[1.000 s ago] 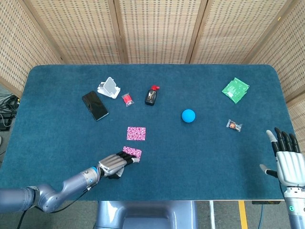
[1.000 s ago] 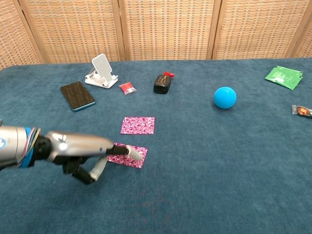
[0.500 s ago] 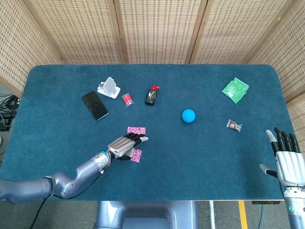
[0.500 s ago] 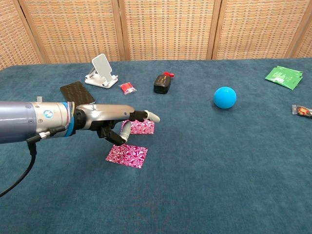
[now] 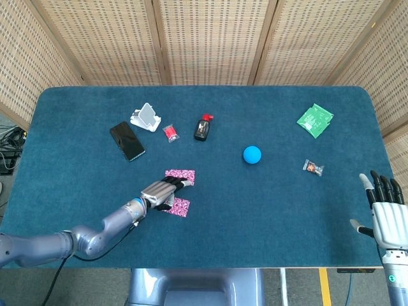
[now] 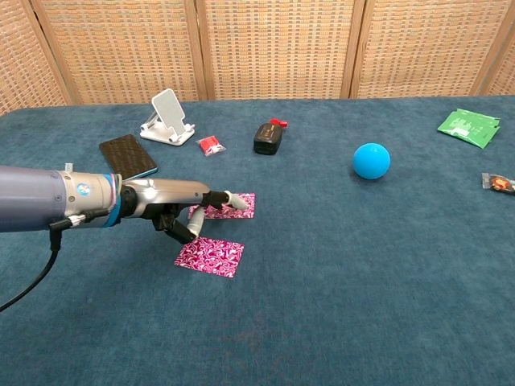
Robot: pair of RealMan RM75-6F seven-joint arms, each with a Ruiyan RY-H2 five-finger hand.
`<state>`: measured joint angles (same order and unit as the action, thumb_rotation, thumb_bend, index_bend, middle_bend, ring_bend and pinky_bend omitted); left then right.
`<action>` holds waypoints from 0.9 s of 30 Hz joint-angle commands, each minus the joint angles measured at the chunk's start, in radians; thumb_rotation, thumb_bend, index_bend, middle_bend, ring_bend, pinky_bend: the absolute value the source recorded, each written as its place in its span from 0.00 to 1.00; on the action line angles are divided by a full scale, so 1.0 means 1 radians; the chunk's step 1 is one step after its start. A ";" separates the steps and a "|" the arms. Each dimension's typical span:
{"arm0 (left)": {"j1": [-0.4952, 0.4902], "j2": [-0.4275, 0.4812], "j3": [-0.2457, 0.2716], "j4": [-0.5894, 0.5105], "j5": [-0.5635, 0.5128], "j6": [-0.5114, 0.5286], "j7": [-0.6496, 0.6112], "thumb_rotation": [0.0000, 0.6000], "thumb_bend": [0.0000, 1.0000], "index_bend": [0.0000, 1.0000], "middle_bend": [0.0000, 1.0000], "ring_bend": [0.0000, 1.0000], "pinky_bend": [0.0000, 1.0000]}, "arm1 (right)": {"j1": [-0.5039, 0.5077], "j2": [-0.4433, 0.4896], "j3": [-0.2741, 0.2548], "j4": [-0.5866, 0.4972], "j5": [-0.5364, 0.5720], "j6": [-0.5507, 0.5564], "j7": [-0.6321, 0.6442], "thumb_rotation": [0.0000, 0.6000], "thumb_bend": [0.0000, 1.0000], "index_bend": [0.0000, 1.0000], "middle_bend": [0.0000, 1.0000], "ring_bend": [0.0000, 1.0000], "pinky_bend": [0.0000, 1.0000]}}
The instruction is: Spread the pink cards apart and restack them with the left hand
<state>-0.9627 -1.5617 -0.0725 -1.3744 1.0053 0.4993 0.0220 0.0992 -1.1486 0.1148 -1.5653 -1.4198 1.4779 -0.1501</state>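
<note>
Midway, my left hand (image 6: pixel 181 211) lies with fingers outstretched on the far pink card (image 6: pixel 239 205), the near pink card (image 6: pixel 210 256) apart toward the tabletop's front edge; spreading the cards out continues.

Pink patterned cards (image 5: pixel 179 174), blue ball (image 5: pixel 252 154), green packet (image 5: pixel 315 120)

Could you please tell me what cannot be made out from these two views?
- Far pink card: the left robot hand covers part of it in both views; contact unclear.
- Right robot hand: cut off by the head view's edge, absent from the chest view.
- Small wrapped item: too small to identify.
</note>
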 commanded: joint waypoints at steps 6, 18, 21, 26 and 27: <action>0.054 0.077 0.044 -0.006 0.035 -0.008 -0.044 1.00 1.00 0.00 0.00 0.00 0.00 | 0.001 -0.002 -0.002 -0.006 -0.010 0.006 -0.009 1.00 0.00 0.00 0.00 0.00 0.00; 0.144 0.196 0.002 -0.080 0.201 0.121 -0.181 1.00 0.89 0.00 0.00 0.00 0.00 | 0.005 -0.003 -0.007 -0.023 -0.023 0.005 -0.025 1.00 0.00 0.00 0.00 0.00 0.00; 0.147 0.198 -0.026 -0.068 0.236 0.184 -0.177 1.00 0.36 0.00 0.00 0.00 0.00 | 0.006 -0.004 -0.008 -0.025 -0.025 0.004 -0.027 1.00 0.00 0.00 0.00 0.00 0.00; 0.095 0.122 -0.079 0.002 0.149 0.195 -0.054 1.00 0.03 0.25 0.00 0.00 0.00 | 0.011 -0.007 -0.007 -0.022 -0.019 -0.008 -0.028 1.00 0.00 0.00 0.00 0.00 0.00; 0.080 0.102 -0.086 0.017 0.122 0.191 -0.023 1.00 0.03 0.29 0.00 0.00 0.00 | 0.011 -0.007 -0.006 -0.021 -0.017 -0.008 -0.028 1.00 0.00 0.00 0.00 0.00 0.00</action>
<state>-0.8492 -1.4123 -0.1290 -1.3978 1.1860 0.6931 -0.0695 0.1103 -1.1559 0.1083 -1.5861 -1.4369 1.4699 -0.1777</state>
